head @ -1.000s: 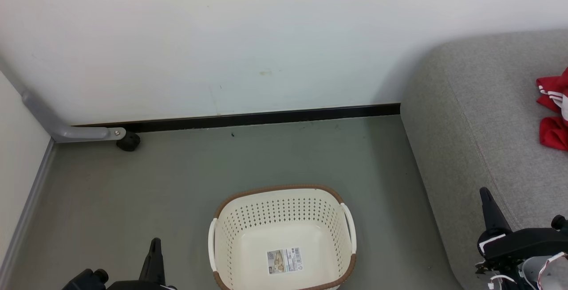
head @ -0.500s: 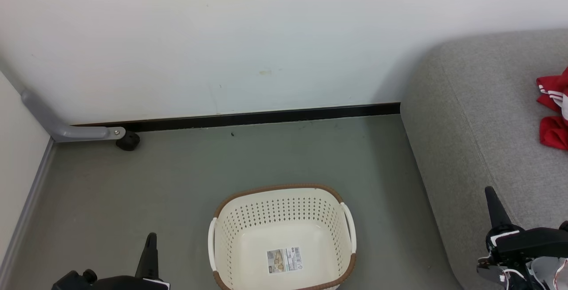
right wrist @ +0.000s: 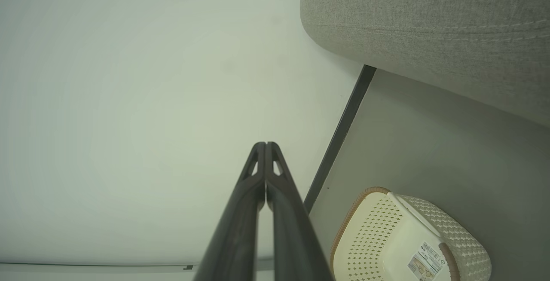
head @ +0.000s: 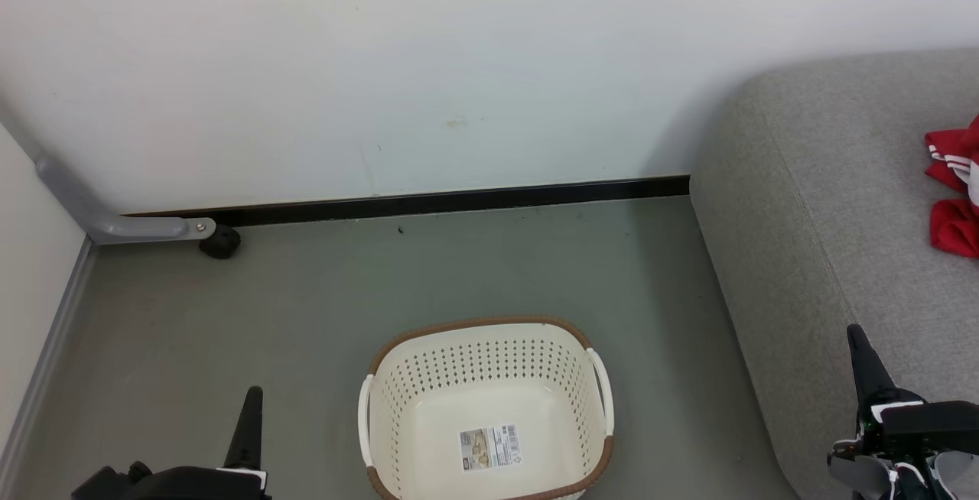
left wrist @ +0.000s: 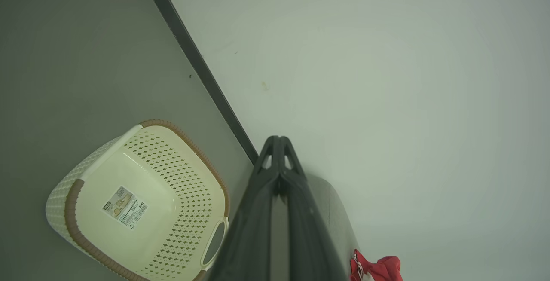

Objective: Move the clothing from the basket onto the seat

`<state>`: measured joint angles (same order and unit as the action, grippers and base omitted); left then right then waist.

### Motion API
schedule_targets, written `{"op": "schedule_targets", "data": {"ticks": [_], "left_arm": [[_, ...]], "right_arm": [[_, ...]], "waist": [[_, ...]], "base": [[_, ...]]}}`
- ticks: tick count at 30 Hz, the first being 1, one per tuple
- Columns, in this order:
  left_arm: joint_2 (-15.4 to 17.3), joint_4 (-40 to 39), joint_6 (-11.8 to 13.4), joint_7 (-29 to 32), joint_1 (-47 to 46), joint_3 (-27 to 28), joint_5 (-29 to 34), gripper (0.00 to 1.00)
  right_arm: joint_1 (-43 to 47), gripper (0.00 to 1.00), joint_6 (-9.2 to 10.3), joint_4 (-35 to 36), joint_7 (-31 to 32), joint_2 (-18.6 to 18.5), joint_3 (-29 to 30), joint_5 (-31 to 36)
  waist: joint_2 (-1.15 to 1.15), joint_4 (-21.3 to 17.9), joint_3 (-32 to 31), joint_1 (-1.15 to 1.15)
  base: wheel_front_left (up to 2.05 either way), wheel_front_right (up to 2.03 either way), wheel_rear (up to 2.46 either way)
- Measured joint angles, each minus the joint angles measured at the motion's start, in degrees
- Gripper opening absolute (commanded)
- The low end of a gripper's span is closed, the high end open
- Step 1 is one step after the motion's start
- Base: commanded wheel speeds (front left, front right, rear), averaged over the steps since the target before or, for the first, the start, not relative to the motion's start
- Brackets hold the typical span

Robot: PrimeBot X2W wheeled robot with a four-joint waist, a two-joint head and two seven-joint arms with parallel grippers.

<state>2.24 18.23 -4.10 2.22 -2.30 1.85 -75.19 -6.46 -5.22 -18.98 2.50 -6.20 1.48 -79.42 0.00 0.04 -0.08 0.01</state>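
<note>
The cream basket (head: pixel 489 347) stands on the floor at the bottom centre with only a barcode sticker showing inside; it also appears as the basket (left wrist: pixel 172 160) and the basket (right wrist: pixel 374 229). Red clothing (head: pixel 952 194) with white striped trim lies on the grey seat (head: pixel 826 202) at the right edge, and a corner of the clothing (left wrist: pixel 378 269) shows in the left wrist view. My left gripper (head: pixel 251 400) is shut and empty, left of the basket. My right gripper (head: pixel 858 339) is shut and empty over the seat's front edge. The tips meet in both wrist views (left wrist: pixel 278 140) (right wrist: pixel 264 145).
A white wall with a black baseboard (head: pixel 451 200) runs behind the basket. At the left, a grey metal leg (head: pixel 115 226) ends in a black caster (head: pixel 220 241). The grey floor (head: pixel 398 278) lies between basket and wall. The seat (right wrist: pixel 429 27) rises to the right.
Both grippers have shifted a little in the head view, the left one drifting slightly left and the right one slightly right. Basket and clothing have stayed put.
</note>
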Motion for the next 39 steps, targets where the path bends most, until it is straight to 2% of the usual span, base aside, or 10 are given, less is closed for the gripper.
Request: {"op": "schedule_targets", "data": {"ticks": [20, 39], "left_arm": [[0.00, -0.62, -2.56, 3.94, -1.65, 2.91, -15.38, 0.00], [0.00, -0.73, -2.98, 3.99, -2.07, 3.00, -15.53, 0.00]], "right_arm": [[0.32, 0.00, -1.42, 1.33, 3.79, 3.45, 6.14, -11.67], [0.36, 0.00, -1.42, 1.44, 3.98, 3.61, 6.37, -11.92]], "waist": [[0.00, -0.04, 0.18, -0.01], [0.00, -0.04, 0.18, -0.01]], "base": [[0.00, 0.00, 0.00], [0.00, 0.00, 0.00]]}}
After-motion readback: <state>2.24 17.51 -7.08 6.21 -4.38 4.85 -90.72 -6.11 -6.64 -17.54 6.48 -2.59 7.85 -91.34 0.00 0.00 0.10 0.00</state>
